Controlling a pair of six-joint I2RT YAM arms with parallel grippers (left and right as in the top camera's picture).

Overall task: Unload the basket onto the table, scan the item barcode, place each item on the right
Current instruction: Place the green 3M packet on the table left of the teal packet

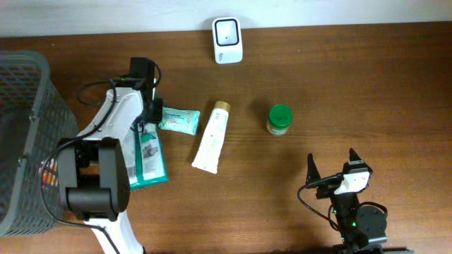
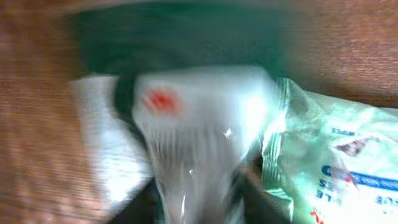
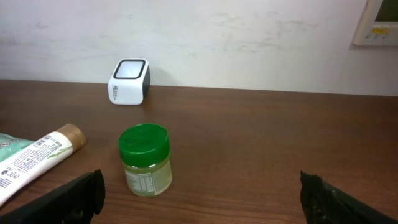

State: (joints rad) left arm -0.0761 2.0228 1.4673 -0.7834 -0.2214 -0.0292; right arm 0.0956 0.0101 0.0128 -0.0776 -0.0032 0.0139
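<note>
Left gripper (image 1: 148, 121), centre-left: grip unreadable, view blurred. Risk: 1 wipes packet (image 1: 178, 121) perhaps dragged askew, barcode missing scanner (image 1: 227, 31). Right gripper (image 3: 199, 186): spread, empty.

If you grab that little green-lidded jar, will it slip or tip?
The jar looks rigid and smooth, so probably slick in the jaws. Standing upright and squat, it should slide under a low push; toppled, its round body would likely roll.

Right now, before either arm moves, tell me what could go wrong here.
The left gripper sits close to the wipes packet and the larger pouch; lifting one may drag the other. The tube lies close beside the packet and could get shoved. The open right gripper faces the upright jar; reaching forward may topple it.
</note>
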